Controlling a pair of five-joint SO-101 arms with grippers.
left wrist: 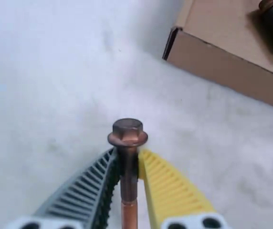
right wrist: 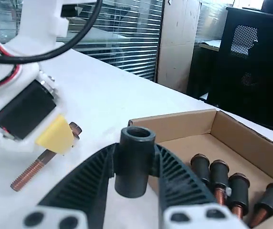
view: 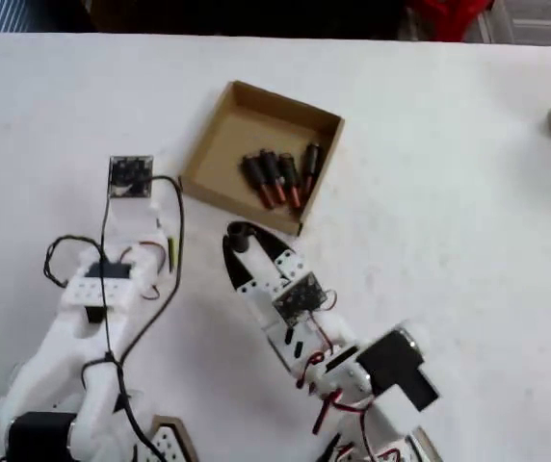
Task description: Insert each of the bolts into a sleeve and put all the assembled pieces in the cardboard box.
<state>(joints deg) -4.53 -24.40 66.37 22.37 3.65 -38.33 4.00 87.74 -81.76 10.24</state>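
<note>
Nearest the front edge of the bench [view: 468,192], on the left side, the left pincer [left wrist: 127,157] is clenched on a copper bolt [left wrist: 127,134]. It pinches the shank just under the flanged hex head, and the threaded end sticks out past the grip. The bolt hangs over bare bench, close to the near left corner of the box [view: 242,125]. Just beside it to the right, the right pincer [right wrist: 135,155] grasps a black sleeve [right wrist: 135,164] around its middle. The sleeve is roughly upright with its open bore facing up, just short of the box's near edge. Bolt and sleeve are near each other but apart. Beyond them, about mid-bench, the cardboard box sits turned at an angle to the bench edges. Four assembled pieces [view: 280,175] lie side by side in its near right part, black with copper ends showing.
</note>
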